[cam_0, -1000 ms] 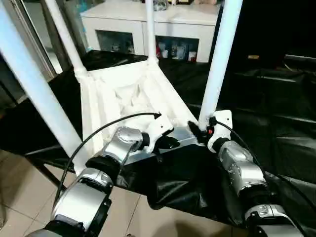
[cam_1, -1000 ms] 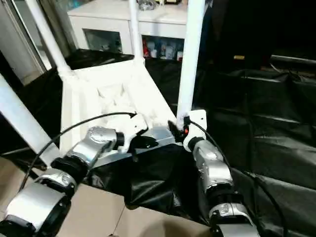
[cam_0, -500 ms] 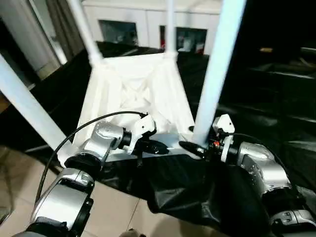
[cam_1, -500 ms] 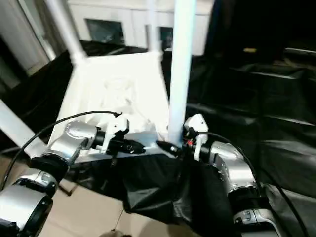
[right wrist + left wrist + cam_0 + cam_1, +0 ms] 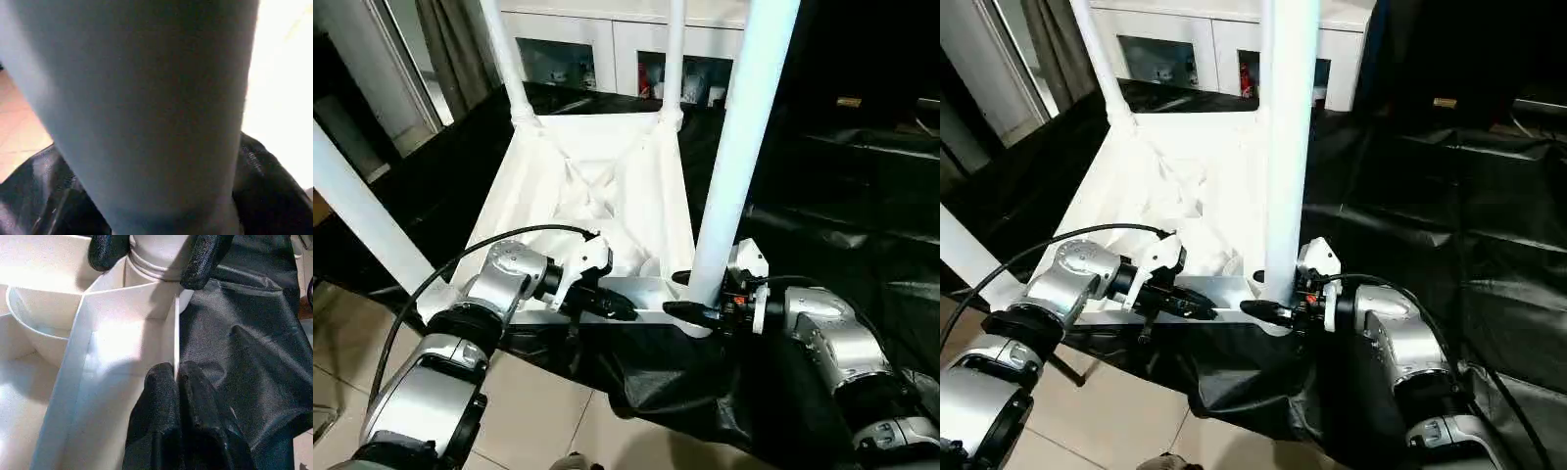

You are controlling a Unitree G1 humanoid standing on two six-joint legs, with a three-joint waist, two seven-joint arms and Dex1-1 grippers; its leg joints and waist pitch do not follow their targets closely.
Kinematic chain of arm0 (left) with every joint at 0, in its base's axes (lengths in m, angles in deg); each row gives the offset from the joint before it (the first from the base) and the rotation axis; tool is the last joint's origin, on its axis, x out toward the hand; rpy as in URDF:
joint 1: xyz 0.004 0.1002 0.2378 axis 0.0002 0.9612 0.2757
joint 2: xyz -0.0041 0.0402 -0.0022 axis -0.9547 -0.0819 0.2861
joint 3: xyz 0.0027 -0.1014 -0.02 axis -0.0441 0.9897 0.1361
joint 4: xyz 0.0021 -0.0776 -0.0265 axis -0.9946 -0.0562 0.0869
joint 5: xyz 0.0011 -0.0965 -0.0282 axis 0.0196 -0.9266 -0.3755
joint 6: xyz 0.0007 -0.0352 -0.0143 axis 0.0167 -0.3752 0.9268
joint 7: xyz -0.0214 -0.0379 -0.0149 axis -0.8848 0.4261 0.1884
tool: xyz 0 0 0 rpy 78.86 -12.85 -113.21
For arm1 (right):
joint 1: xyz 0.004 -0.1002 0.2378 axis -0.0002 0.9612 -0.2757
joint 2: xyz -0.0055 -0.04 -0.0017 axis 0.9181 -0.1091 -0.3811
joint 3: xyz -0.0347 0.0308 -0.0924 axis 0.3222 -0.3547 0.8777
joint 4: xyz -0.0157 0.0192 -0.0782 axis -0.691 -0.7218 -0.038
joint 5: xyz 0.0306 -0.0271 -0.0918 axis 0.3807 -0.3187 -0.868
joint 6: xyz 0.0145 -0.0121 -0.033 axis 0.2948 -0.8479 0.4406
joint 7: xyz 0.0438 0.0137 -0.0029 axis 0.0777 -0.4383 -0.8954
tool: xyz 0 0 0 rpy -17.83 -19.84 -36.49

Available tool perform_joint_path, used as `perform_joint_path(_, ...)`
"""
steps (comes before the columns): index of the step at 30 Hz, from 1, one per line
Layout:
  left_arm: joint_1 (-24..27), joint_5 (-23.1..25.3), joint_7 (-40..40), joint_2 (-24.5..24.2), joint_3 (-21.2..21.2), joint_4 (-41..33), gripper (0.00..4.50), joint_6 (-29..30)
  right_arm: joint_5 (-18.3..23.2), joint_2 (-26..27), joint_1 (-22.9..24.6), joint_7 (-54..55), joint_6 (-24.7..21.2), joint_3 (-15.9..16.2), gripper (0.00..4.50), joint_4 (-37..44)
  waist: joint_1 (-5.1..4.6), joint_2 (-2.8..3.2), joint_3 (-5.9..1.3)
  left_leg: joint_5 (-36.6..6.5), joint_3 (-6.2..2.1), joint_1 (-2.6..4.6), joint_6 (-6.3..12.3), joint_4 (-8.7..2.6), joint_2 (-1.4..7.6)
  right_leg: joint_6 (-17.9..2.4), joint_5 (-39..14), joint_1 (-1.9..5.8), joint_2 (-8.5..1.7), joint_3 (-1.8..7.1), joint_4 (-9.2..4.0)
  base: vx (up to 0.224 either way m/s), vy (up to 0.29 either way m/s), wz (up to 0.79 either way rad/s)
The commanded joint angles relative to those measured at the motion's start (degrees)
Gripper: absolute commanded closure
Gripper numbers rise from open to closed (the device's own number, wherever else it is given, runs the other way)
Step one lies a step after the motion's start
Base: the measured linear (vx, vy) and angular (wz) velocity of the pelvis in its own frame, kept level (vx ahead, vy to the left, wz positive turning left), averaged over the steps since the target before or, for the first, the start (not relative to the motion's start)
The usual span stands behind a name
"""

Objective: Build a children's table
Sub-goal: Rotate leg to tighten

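Four legs stood up from the table [image 5: 607, 186], which lay upside down on a black sheet [image 5: 822, 186]. It looked light, stiff and slick; the rim and leg bases seemed the surest holds. The left gripper [image 5: 177, 377] pinched the near rim. The right gripper [image 5: 690, 308] straddled the near right leg's [image 5: 729, 176] base, its fingers [image 5: 203, 259] on either side. Since a second earlier the right wrist had swung round to reach in sideways.

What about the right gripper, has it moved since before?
Yes. Against the children's table leg beside it, the right gripper swung round: it pointed up from below, now reaches in level from the right.
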Motion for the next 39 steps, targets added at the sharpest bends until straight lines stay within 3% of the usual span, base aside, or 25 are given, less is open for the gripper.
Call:
perform_joint_path(1,0.18,-0.67,-0.97,-0.24,-0.28,-1.47,4.50,0.39,-0.20,-0.17,1.56,-0.88,-1.12,1.29,1.87,0.09,0.16,-0.73,-4.15,-2.81,-2.45,0.82,8.05,-3.36,4.86,-12.07,1.85,3.31,-6.43,3.92,-3.10,0.000,0.000,0.00)
perform_joint_path(5,0.15,-0.37,2.19,0.96,0.19,-1.10,4.50,0.06,-0.56,0.78,2.66,1.63,-1.30,1.08,1.89,0.55,0.37,-0.73,-4.10,-3.54,-2.50,0.95,7.51,-3.49,5.05,-11.81,0.26,3.25,-6.39,3.95,-3.29,0.000,0.000,0.00)
perform_joint_path(7,-0.46,0.60,8.45,2.69,0.82,0.16,4.50,-0.33,-2.71,2.84,2.71,9.17,-0.13,-0.02,1.90,-1.59,0.37,-0.77,-3.84,-4.80,-2.52,1.06,6.48,-3.73,5.16,-11.73,-2.07,3.06,-6.42,3.96,-3.58,0.000,0.000,0.00)
perform_joint_path(9,-1.47,0.38,13.90,5.03,2.06,1.42,4.50,1.00,-3.93,5.33,1.93,16.56,-0.45,-1.37,1.90,-5.38,0.04,-0.86,-3.44,-8.63,-2.49,1.27,3.91,-4.22,4.88,-10.79,-9.46,3.14,-6.61,4.00,-4.60,0.000,0.000,0.00)
perform_joint_path(13,-2.67,0.18,19.88,8.33,3.07,2.50,4.50,1.96,-4.40,8.66,1.29,24.43,-0.70,-2.82,1.91,-8.61,-0.85,-0.82,-2.44,-14.17,-2.62,1.87,1.32,-4.97,4.69,-8.18,-21.74,2.91,-6.54,4.01,-6.32,0.000,0.000,0.00)
perform_joint_path(15,-3.50,1.39,24.32,10.53,2.49,3.40,4.50,2.07,-5.09,11.30,0.47,31.12,-1.23,-3.77,1.91,-10.12,-1.43,-0.85,-1.96,-19.08,-2.94,2.88,-0.29,-5.31,4.46,-5.78,-30.35,2.68,-6.82,3.98,-7.47,0.000,0.000,0.00)
perform_joint_path(16,-3.56,1.47,24.60,10.66,2.45,3.46,4.50,2.09,-5.13,11.46,0.41,31.53,-1.29,-3.84,1.91,-10.20,-1.70,-0.97,-1.80,-19.62,-2.99,2.97,-0.50,-5.41,4.30,-5.30,-31.62,2.67,-6.75,3.89,-7.74,0.000,0.000,0.00)
perform_joint_path(18,-4.59,2.65,29.91,13.06,1.96,4.65,4.50,2.53,-6.00,14.31,-0.97,38.87,-2.34,-5.09,1.91,-11.84,-2.40,-0.82,-1.87,-20.10,-3.02,3.92,-0.80,-5.53,3.95,-3.84,-34.26,2.57,-6.73,3.59,-8.74,0.000,0.000,0.00)
perform_joint_path(19,-4.59,2.65,29.91,13.06,1.96,4.65,4.50,2.53,-6.00,14.31,-0.97,38.87,-2.34,-5.09,1.91,-11.84,-2.46,-0.95,-2.01,-19.51,-2.99,3.84,-0.73,-5.59,3.93,-3.90,-33.49,2.72,-6.73,3.66,-8.72,0.000,0.000,0.00)
perform_joint_path(20,-5.03,3.06,31.94,14.02,1.85,5.09,4.50,2.68,-6.32,15.43,-1.54,40.39,-2.93,-5.01,1.91,-12.34,-2.51,-0.89,-2.08,-18.10,-3.12,3.23,-0.19,-5.84,4.17,-4.26,-31.12,3.17,-6.77,3.74,-8.51,0.000,0.000,0.00)
perform_joint_path(21,-5.52,3.65,33.94,15.08,1.63,5.54,4.50,2.71,-6.88,16.86,-1.95,41.27,-3.57,-4.22,1.91,-12.24,-2.54,-0.48,-2.21,-17.69,-3.14,3.11,0.07,-5.98,4.40,-4.71,-28.64,3.10,-6.59,3.79,-8.23,0.000,0.000,0.00)
perform_joint_path(24,-5.68,3.69,33.84,15.42,1.49,5.65,4.50,2.55,-6.97,17.65,-2.26,41.20,-3.16,-3.71,1.21,-11.59,-2.63,-0.41,-2.21,-18.61,-3.11,3.02,0.41,-6.10,4.44,-5.50,-26.64,3.21,-6.67,3.89,-7.97,0.000,0.000,0.00)
perform_joint_path(26,-5.33,3.69,31.32,14.57,1.19,5.21,4.50,1.87,-5.82,17.19,-2.18,38.49,-3.25,-3.73,1.19,-10.05,-2.64,-0.45,-2.19,-18.91,-3.11,2.92,0.61,-6.19,4.47,-5.77,-26.26,3.24,-6.68,3.96,-7.93,0.000,0.000,0.00)
perform_joint_path(27,-5.30,3.77,30.67,14.31,1.19,5.30,4.50,1.63,-5.67,17.06,-2.14,37.87,-3.23,-3.78,0.94,-9.62,-2.64,-0.44,-2.27,-18.61,-3.11,2.84,0.70,-6.20,4.53,-5.97,-25.65,3.31,-6.76,4.03,-7.82,0.000,0.000,0.00)
perform_joint_path(28,-4.95,3.68,28.78,13.63,0.96,5.00,4.50,0.92,-4.88,16.33,-1.82,35.49,-3.08,-3.68,0.94,-8.36,-2.65,-0.78,-2.29,-18.25,-3.05,2.78,0.80,-6.21,4.53,-6.03,-25.32,3.30,-6.77,4.07,-7.84,0.000,0.000,0.00)
perform_joint_path(29,-4.92,3.68,28.64,13.58,0.95,4.98,4.50,0.87,-4.83,16.27,-1.79,35.32,-3.07,-3.67,0.80,-8.27,-2.55,-0.57,-2.35,-17.60,-3.03,2.69,1.04,-6.15,4.53,-6.27,-24.53,3.36,-6.81,4.14,-7.65,0.000,0.000,0.00)
perform_joint_path(30,-4.22,3.35,25.43,12.41,0.73,4.28,4.50,0.44,-3.48,14.51,-1.08,30.42,-3.28,-3.17,0.80,-5.76,-2.49,-0.92,-2.48,-16.37,-2.95,2.39,1.58,-6.16,4.59,-6.50,-22.81,3.63,-6.77,4.17,-7.41,0.000,0.000,0.00)
perform_joint_path(31,-3.61,2.71,22.90,11.68,0.83,3.52,4.50,0.26,-2.76,12.96,-0.45,26.77,-3.52,-2.51,0.80,-4.04,-2.30,-0.83,-2.60,-15.58,-2.92,2.30,1.98,-6.06,4.64,-6.74,-21.48,3.78,-6.78,4.17,-7.18,0.000,0.000,0.00)
perform_joint_path(34,-2.59,1.51,18.31,10.17,1.04,2.04,4.50,1.03,-2.45,9.69,0.72,20.63,-3.50,-0.76,0.80,-1.47,-1.79,-0.84,-3.10,-11.34,-2.63,1.91,3.88,-5.58,4.91,-8.98,-13.67,4.03,-6.63,4.24,-6.01,0.035,-0.004,0.00)
perform_joint_path(36,-1.47,1.56,13.19,7.53,-0.01,0.58,4.50,0.11,-2.20,6.42,1.57,15.39,-3.63,0.47,0.80,0.26,-1.64,-0.76,-3.70,-5.98,-2.54,1.50,5.79,-4.94,4.91,-11.06,-3.88,4.19,-6.55,4.13,-4.67,0.066,-0.011,-0.01)
perform_joint_path(38,-0.81,1.16,9.28,5.69,-0.41,-0.20,4.50,-0.25,-2.06,4.34,1.77,12.09,-3.91,0.85,0.80,0.75,-1.57,-0.82,-3.96,-4.12,-2.42,1.40,6.97,-4.47,4.69,-11.92,0.80,4.11,-6.56,4.11,-4.06,0.062,-0.013,0.00)
perform_joint_path(39,-0.22,0.52,5.44,4.12,-0.53,-0.88,4.50,-0.03,-2.22,2.57,1.93,9.16,-3.96,0.98,0.80,1.01,-1.43,-0.86,-4.52,0.14,-2.43,1.00,9.42,-3.62,4.46,-12.91,9.01,3.99,-6.39,3.93,-2.81,0.000,0.000,0.00)
